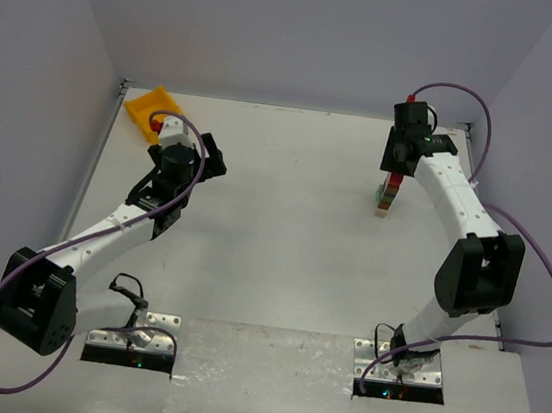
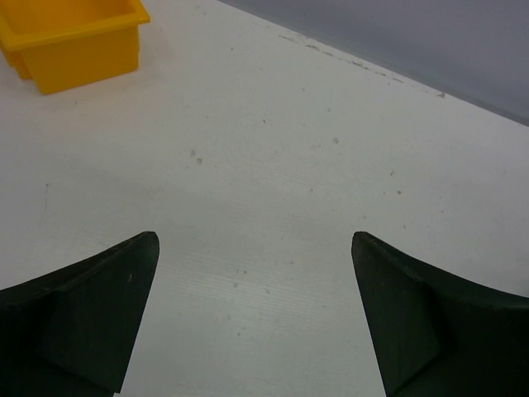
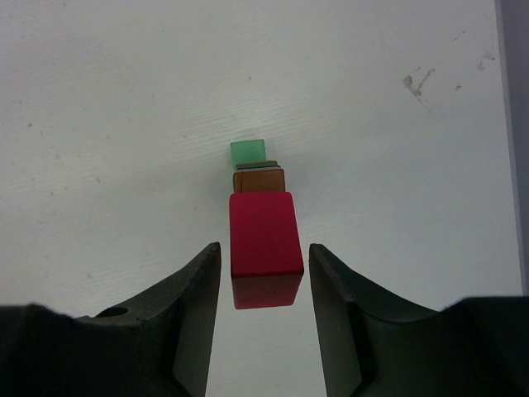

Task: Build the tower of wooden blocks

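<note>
The wood block tower (image 1: 386, 196) stands upright on the tabletop (image 1: 281, 247) at far right. It is a narrow stack capped by a magenta block (image 3: 263, 236) over brown and green. Judged light, rigid, smooth-painted and easily toppled, so it is best taken by a block's flat opposite sides. The right tool (image 3: 264, 250) brackets the magenta block with jaws parted and a gap visible each side: released. The left tool (image 2: 253, 238) is wide open and empty, near the yellow bin (image 2: 70, 41).

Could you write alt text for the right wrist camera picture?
A magenta block tops the wood block tower, standing between the right gripper's dark fingers with a gap each side. A brown block and a green block show beneath, over a white table.
</note>
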`<state>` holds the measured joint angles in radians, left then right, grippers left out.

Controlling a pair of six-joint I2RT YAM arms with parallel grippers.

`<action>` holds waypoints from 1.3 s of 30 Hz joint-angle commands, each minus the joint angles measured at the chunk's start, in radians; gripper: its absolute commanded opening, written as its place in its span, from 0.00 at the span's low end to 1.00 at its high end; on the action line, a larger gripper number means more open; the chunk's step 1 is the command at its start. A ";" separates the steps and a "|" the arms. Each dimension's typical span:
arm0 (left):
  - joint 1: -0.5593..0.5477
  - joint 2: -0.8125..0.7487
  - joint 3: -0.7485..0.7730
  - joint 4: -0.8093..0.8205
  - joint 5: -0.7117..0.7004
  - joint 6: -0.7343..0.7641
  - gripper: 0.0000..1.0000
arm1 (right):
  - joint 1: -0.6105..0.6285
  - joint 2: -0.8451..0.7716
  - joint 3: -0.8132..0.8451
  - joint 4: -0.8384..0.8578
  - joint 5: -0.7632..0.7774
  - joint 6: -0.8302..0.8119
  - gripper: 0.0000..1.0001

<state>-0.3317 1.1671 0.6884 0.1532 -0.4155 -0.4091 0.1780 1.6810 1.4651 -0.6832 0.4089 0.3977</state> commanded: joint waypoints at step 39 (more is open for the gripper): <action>0.010 0.008 0.042 0.048 0.012 -0.004 1.00 | -0.006 -0.101 -0.047 -0.026 -0.021 -0.080 0.53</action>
<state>-0.3317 1.1801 0.6884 0.1535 -0.4072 -0.4091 0.1780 1.6032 1.4128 -0.7166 0.3606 0.3207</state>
